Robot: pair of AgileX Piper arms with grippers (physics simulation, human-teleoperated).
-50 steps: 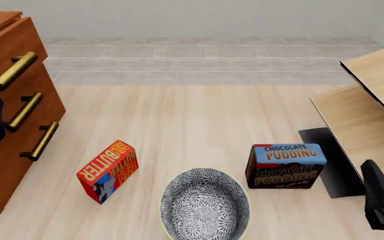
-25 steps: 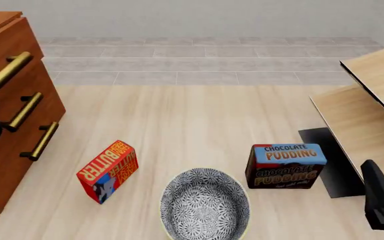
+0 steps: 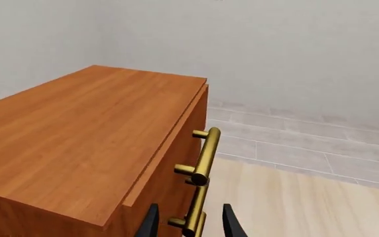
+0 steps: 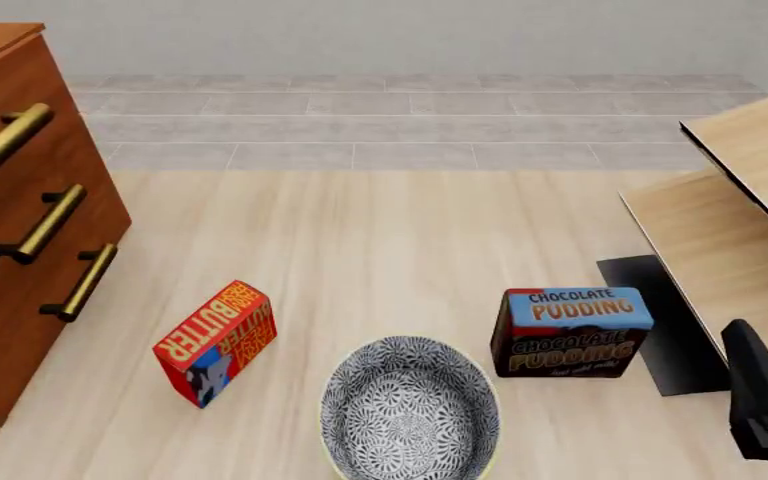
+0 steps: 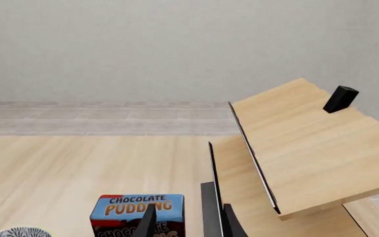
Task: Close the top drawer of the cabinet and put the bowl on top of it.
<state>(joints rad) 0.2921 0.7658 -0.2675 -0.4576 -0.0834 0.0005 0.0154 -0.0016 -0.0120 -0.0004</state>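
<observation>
Step in hand looks like drawer closing, prob near done. Cabinet stands at table's left edge; top drawer front looks about flush w/ the cabinet top's edge in left wrist view, so prob shut or nearly, can't tell for sure from these angles. Its brass handle sits right ahead of left gripper, whose fingers are a narrow gap apart w/ the bar of the handle below running between the tips; no clear contact, holding nothing. In front view only a dark bit of that arm shows at the far left edge by the drawer fronts.

Bowl is on the table, near edge, centre, between butter box and pudding box, apart from both, well apart from cabinet. Not yet moved.

Right gripper hangs low at right, fingers narrow gap, empty, pudding box just ahead.

Next, my read: confirm drawer fully in, then one arm goes to bowl rim, opens wider, grips, lifts high enough to clear the cabinet top and sets it there. Cabinet is far left, so left arm prob better placed.
</observation>
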